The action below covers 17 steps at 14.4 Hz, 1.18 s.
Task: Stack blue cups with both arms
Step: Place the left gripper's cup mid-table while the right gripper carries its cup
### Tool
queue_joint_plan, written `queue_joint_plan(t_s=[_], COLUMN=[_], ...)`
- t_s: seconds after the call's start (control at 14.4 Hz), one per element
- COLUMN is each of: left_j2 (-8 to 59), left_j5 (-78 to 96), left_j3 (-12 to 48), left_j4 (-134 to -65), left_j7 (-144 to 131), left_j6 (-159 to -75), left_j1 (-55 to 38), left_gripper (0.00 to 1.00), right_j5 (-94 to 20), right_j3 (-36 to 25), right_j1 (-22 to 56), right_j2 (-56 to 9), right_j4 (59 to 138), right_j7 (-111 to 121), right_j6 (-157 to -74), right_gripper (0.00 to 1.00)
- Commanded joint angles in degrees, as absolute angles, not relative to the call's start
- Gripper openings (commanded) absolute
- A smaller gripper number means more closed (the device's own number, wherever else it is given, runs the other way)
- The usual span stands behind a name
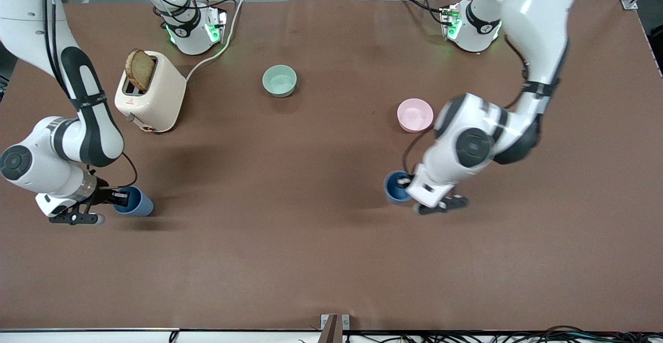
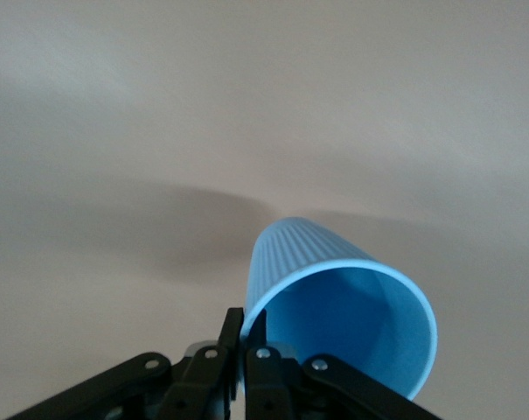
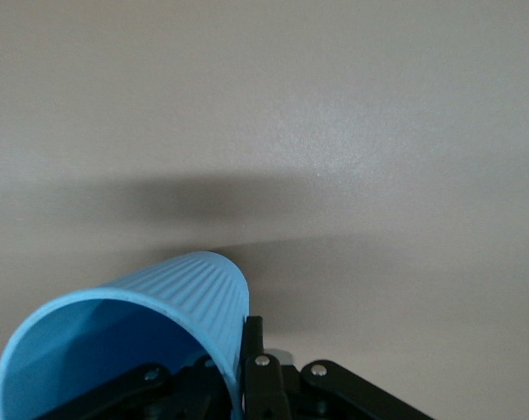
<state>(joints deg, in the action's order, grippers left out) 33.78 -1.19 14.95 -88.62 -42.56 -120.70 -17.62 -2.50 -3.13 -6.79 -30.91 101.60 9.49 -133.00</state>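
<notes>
One blue cup (image 1: 135,202) is toward the right arm's end of the table, tilted with its mouth toward my right gripper (image 1: 115,196). In the right wrist view my right gripper (image 3: 240,350) is shut on the rim of this cup (image 3: 159,306), one finger (image 3: 254,337) outside the wall and the other inside. The second blue cup (image 1: 397,187) is nearer the front camera than the pink bowl. My left gripper (image 1: 407,181) is shut on its rim. In the left wrist view the gripper (image 2: 247,328) pinches the wall of this cup (image 2: 334,297). I cannot tell whether either cup touches the table.
A cream toaster (image 1: 153,94) with a bread slice (image 1: 140,69) stands near the right arm's base, its white cable (image 1: 220,47) running to the table's edge. A pale green bowl (image 1: 279,81) sits mid-table, and a pink bowl (image 1: 415,115) is next to the left arm.
</notes>
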Motion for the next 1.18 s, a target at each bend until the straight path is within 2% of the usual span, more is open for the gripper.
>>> queue_joint_plan(t_s=[0.0,0.14,0.35,0.42,0.48,0.55,0.62,0.83,1.11], left_j2=[36.38,37.87,39.81,40.16,40.25,39.82,38.86,31.50,21.21], left_j5=[-1.93,-2.02,-1.93,-1.85,-1.85,-1.93,-2.11,-2.98,-11.33], left_j3=[14.50,14.33,14.41,14.41,14.41,14.41,14.15,12.31,12.39], left_j4=[-87.36,-87.01,-87.01,-87.01,-87.01,-87.01,-86.84,-86.05,-82.45], left_j7=[-51.39,-55.79,-58.35,-58.97,-59.50,-59.50,-59.33,-58.36,-51.96], left_j6=[-121.73,-123.39,-126.03,-126.30,-126.30,-126.30,-126.12,-121.23,-107.86], left_j1=[-22.83,-26.44,-28.21,-28.73,-28.65,-28.57,-28.30,-25.16,-16.55], left_gripper=[0.00,0.01,0.08,0.19,0.40,0.84,1.00,1.00,1.00], right_j5=[-3.69,-5.88,-6.50,-6.50,-6.50,-6.50,-6.50,-5.89,-1.52], right_j3=[-2.64,-2.55,-2.55,-2.55,-2.46,-2.20,-1.33,5.07,19.04], right_j1=[-6.68,-5.37,-0.72,0.69,1.83,3.41,4.82,7.29,9.13], right_j2=[-28.57,-27.43,-24.88,-23.74,-22.51,-20.93,-19.70,-16.71,-16.35], right_j4=[96.00,92.30,90.88,90.79,90.79,90.70,90.27,89.91,89.21], right_j7=[9.32,7.75,-2.60,-5.59,-8.58,-11.48,-14.91,-28.09,-46.53], right_j6=[-123.17,-118.06,-116.46,-116.46,-115.58,-113.84,-111.99,-107.67,-107.58], right_gripper=[0.01,0.01,0.01,0.01,0.01,0.01,0.01,0.01,0.01])
